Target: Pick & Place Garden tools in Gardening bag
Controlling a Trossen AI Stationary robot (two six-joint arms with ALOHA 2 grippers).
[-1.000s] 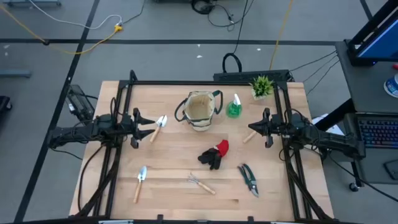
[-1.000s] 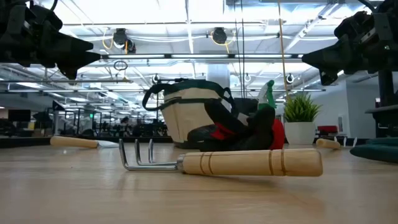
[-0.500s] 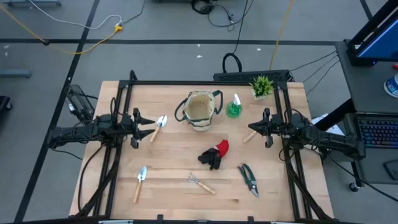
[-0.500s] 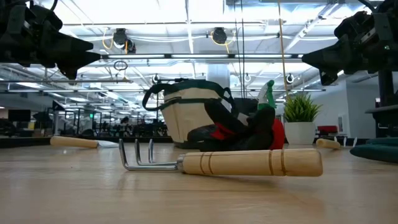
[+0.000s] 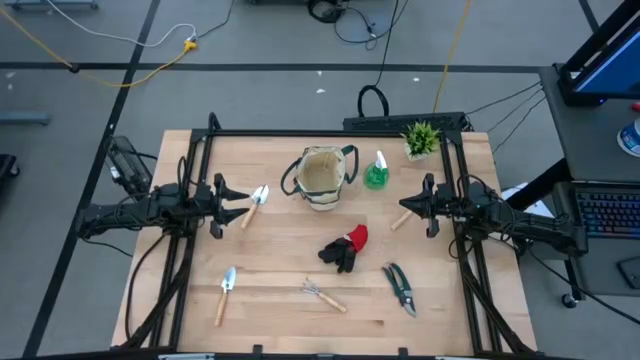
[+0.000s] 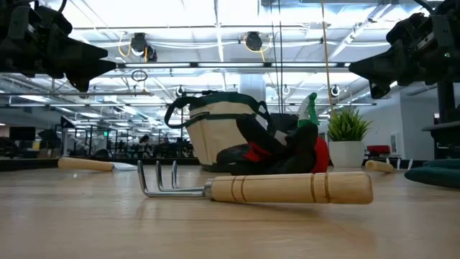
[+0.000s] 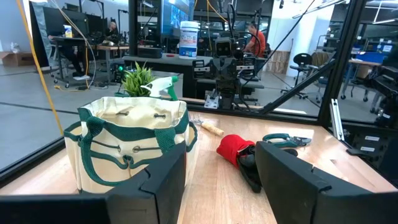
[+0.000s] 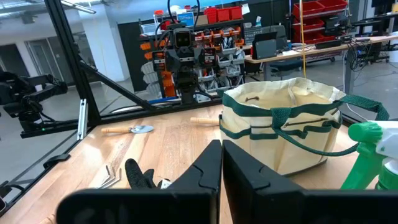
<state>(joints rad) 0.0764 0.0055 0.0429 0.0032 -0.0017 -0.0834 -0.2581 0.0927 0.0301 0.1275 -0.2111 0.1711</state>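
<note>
The beige gardening bag [image 5: 322,178] with green trim stands upright at the table's far middle. A green spray bottle [image 5: 376,172] stands to its right. One trowel [image 5: 255,205] lies beside my left gripper, another [image 5: 226,293] at the near left. The rake [image 5: 323,294], the pruning shears [image 5: 400,288] and the red-black glove [image 5: 347,247] lie nearer the front. A wooden handle [image 5: 402,218] lies by my right gripper. My left gripper [image 7: 221,180] is open and held above the table's left side. My right gripper [image 8: 222,165] is shut and held above the right side.
A small spiky potted plant [image 5: 421,138] stands at the far right corner. Black frame rails [image 5: 200,150] run along the table's left and right sides. Bare wood lies between the bag and the glove [image 5: 300,235].
</note>
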